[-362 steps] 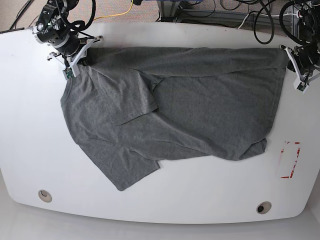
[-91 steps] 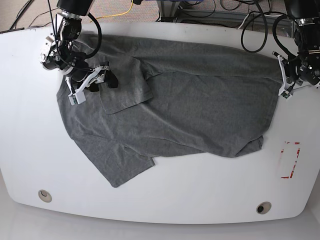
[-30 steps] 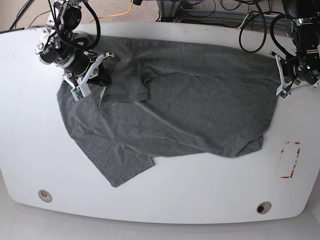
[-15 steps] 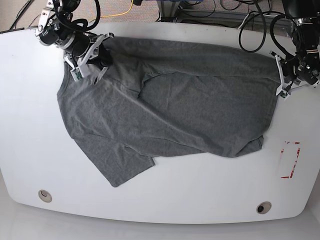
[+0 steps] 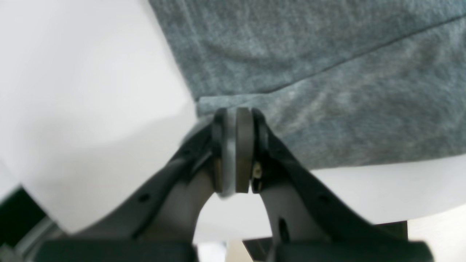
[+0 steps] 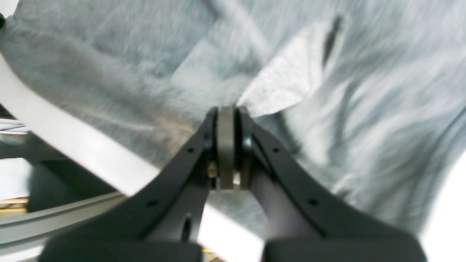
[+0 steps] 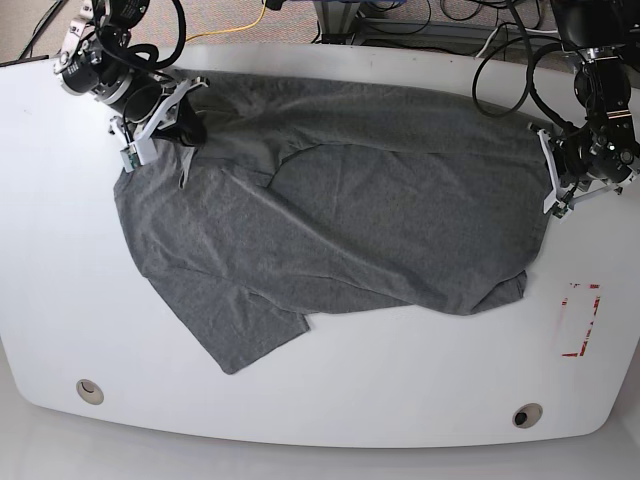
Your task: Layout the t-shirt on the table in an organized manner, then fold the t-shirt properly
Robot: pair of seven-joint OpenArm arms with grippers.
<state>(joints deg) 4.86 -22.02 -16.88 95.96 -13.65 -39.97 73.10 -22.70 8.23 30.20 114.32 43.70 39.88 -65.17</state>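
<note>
We see the t-shirt point(image 7: 340, 210) lying across the far half of the tabletop point(image 7: 400, 390). The right tool point(image 7: 182, 125) is at its far left corner and the left tool point(image 7: 552, 170) at its right edge. The tape mark point(image 7: 578, 320) lies near the right side of the tabletop, apart from the cloth.

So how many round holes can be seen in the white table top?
2. One grommet hole is near the front edge of the table on the base view's left; the other hole is near the front edge on its right. The t-shirt may hide more.
</note>
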